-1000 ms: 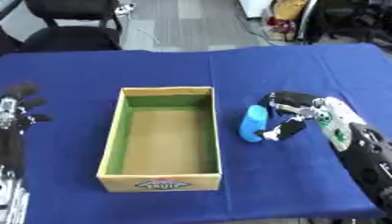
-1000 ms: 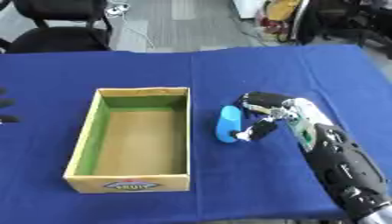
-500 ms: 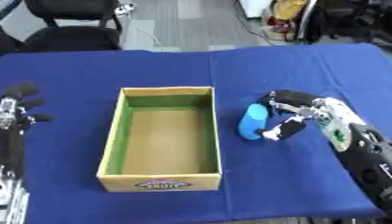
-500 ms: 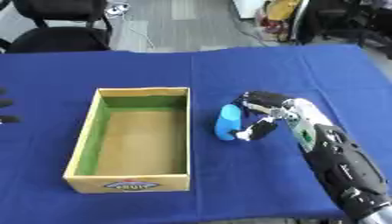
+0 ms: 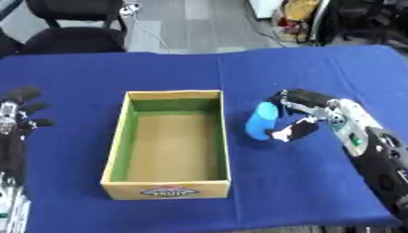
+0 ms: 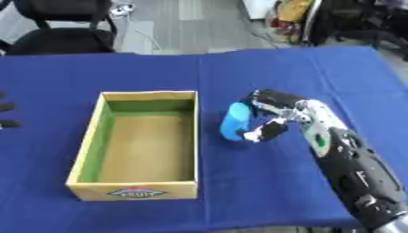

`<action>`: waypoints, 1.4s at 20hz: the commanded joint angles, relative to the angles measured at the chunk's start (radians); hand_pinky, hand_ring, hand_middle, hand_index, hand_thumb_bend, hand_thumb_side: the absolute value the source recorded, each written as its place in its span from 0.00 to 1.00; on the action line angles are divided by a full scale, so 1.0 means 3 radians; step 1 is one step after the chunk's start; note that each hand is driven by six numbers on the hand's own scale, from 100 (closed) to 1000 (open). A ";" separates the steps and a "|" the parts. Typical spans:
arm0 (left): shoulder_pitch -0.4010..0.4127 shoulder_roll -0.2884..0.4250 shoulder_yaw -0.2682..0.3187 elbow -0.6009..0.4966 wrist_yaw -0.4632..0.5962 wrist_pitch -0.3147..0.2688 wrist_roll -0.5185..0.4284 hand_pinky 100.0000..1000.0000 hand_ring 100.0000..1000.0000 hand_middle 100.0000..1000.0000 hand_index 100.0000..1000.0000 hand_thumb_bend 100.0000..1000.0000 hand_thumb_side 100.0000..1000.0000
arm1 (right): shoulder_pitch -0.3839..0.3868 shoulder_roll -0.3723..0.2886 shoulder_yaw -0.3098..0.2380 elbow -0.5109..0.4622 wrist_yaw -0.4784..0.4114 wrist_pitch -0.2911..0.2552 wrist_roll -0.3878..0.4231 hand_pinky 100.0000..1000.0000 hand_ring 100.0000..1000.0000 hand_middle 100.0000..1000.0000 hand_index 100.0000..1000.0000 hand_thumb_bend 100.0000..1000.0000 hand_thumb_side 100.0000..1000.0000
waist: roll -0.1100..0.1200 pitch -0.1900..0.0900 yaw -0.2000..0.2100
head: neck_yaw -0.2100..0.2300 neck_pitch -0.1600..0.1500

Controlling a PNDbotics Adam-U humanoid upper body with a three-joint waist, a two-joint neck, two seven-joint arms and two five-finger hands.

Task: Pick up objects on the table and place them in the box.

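Observation:
A blue rounded object (image 5: 261, 120) is held slightly above the blue table just right of the open cardboard box (image 5: 121, 141), which has a green inner lining and shows nothing inside. My right hand (image 5: 307, 113) reaches in from the right, its fingers and thumb curled around the blue object. At the left edge my left hand (image 5: 17, 113) hovers with fingers straight and spread, away from the box.
The blue cloth table (image 5: 318, 68) stretches to the far edge. Beyond it stand a black office chair (image 5: 76, 27) at the back left and clutter with cables at the back right.

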 commanded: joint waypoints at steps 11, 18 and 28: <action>-0.0022 0.0011 -0.0007 -0.0026 0.0018 -0.0002 -0.0014 0.52 0.68 0.77 0.85 0.43 1.00 | -0.0229 -0.0031 -0.0113 -0.0517 -0.0246 0.0129 -0.0010 0.36 0.48 0.47 0.56 0.06 0.39 | 0.0008 -0.0033 0.0001 | -0.0052 -0.0012; -0.0018 0.0009 -0.0020 -0.0022 0.0021 -0.0003 -0.0028 0.52 0.68 0.77 0.85 0.43 1.00 | -0.0540 0.0168 -0.0021 -0.0301 -0.0144 0.0070 0.0084 0.36 0.48 0.48 0.56 0.06 0.39 | 0.0010 -0.0036 0.0022 | -0.0094 -0.0012; -0.0024 -0.0003 -0.0047 -0.0018 0.0029 -0.0004 -0.0056 0.52 0.68 0.77 0.85 0.43 1.00 | -0.0840 0.0541 0.0055 0.0049 0.0064 -0.0071 0.0089 0.36 0.48 0.48 0.56 0.05 0.39 | 0.0009 -0.0031 0.0082 | -0.0160 -0.0012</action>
